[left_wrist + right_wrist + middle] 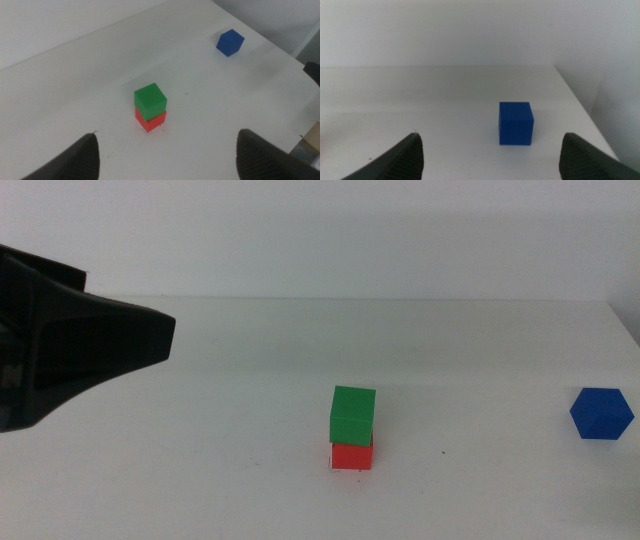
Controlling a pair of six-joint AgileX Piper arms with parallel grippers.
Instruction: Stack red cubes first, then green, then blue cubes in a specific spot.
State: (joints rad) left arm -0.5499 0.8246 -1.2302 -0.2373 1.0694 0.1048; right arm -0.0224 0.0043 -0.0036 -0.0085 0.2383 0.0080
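Stack: small matte green cube (352, 414) sits on small matte red cube (351, 456), lower centre of middle view.
Blue: small matte dark-blue cube (601, 414) alone at right edge.
Left gripper (167, 155): jaws apart, empty.
Right gripper (490, 155): jaws apart, empty.

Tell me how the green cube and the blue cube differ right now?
The green cube sits on top of the red cube near the table's middle; the blue cube rests alone on the white table, far off toward the right edge. The green cube is stacked roughly square on the red one, while the blue cube, in the middle view, is turned corner-on. Both look alike in size and shape, and no gripper touches either.
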